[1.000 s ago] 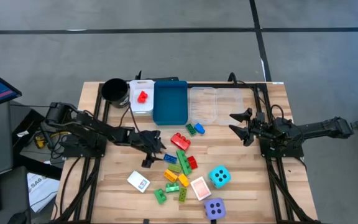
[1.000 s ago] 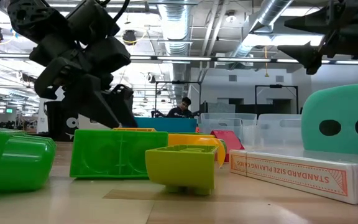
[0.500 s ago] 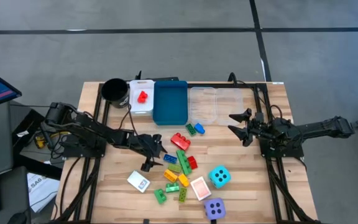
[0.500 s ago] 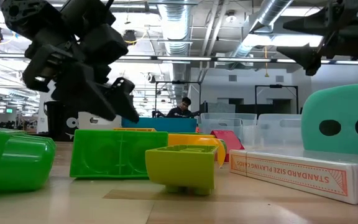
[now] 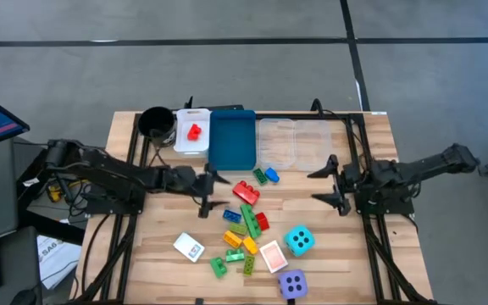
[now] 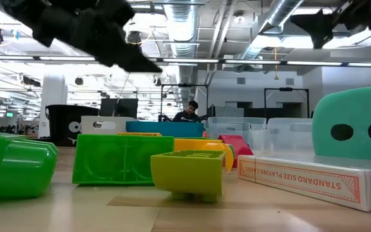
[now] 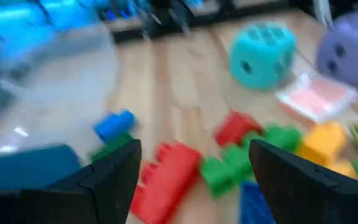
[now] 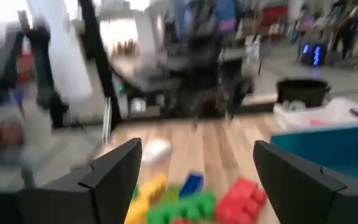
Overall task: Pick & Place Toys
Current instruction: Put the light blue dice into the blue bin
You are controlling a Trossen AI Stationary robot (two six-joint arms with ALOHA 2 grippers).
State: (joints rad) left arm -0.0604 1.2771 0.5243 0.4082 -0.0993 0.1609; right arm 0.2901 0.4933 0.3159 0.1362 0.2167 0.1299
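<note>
The toys lie loose on the wooden table: a red brick (image 5: 246, 190), blue and green bricks (image 5: 265, 176), a mixed pile of bricks (image 5: 242, 233), a cyan die (image 5: 299, 241), a purple die (image 5: 292, 284), a pink card (image 5: 273, 256) and a white card box (image 5: 189, 247). One red brick (image 5: 195, 131) lies in the white tray (image 5: 191, 146). My left gripper (image 5: 207, 193) hovers open just left of the pile, above the table. My right gripper (image 5: 323, 184) hovers open to the pile's right, pointing at it. Neither has anything between its fingers.
Along the far edge stand a black cup (image 5: 154, 123), the white tray, a blue tray (image 5: 232, 140) and two clear trays (image 5: 278, 142). Bare wood lies between the pile and my right gripper. A person sits far behind the table (image 6: 190, 111).
My left gripper has risen from just above the table beside the pile, shifted slightly toward the table's far edge and tipped up nearer to level. My right gripper has swung a little toward the near edge and turned. No toy has moved.
</note>
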